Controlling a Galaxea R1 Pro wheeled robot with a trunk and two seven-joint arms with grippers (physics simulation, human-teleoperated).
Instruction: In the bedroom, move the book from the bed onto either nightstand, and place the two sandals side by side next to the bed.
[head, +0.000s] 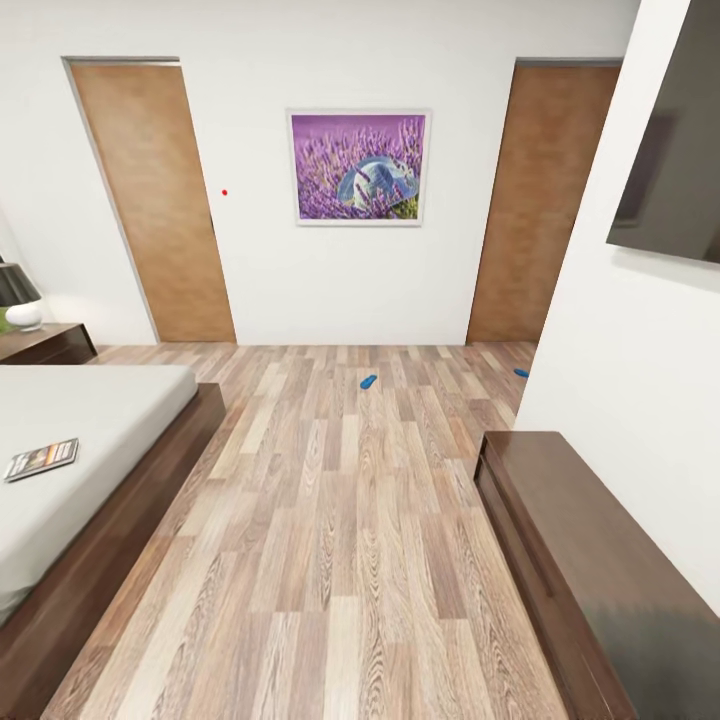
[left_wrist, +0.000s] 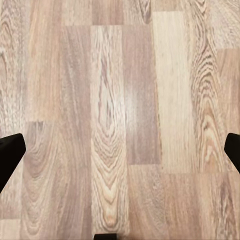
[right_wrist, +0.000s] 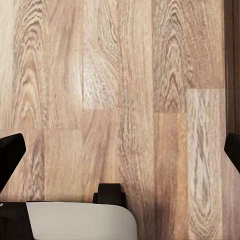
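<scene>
The book (head: 41, 459) lies flat on the pale grey mattress of the bed (head: 150, 480) at the left of the head view. A dark nightstand (head: 45, 343) with a lamp stands beyond the bed by the far wall. One blue sandal (head: 368, 381) lies on the wood floor in the middle distance, and a second sandal (head: 521, 372) peeks out past the white wall corner at the right. My left gripper (left_wrist: 120, 150) hangs open over bare floor planks. My right gripper (right_wrist: 120, 150) is open too, above floor planks, with nothing between its fingers.
A long dark wooden cabinet (head: 590, 560) runs along the right wall under a wall-mounted screen (head: 670, 170). Two wooden doors (head: 155, 200) flank a lavender picture (head: 358, 167) on the far wall. Open wood floor (head: 340, 540) lies between bed and cabinet.
</scene>
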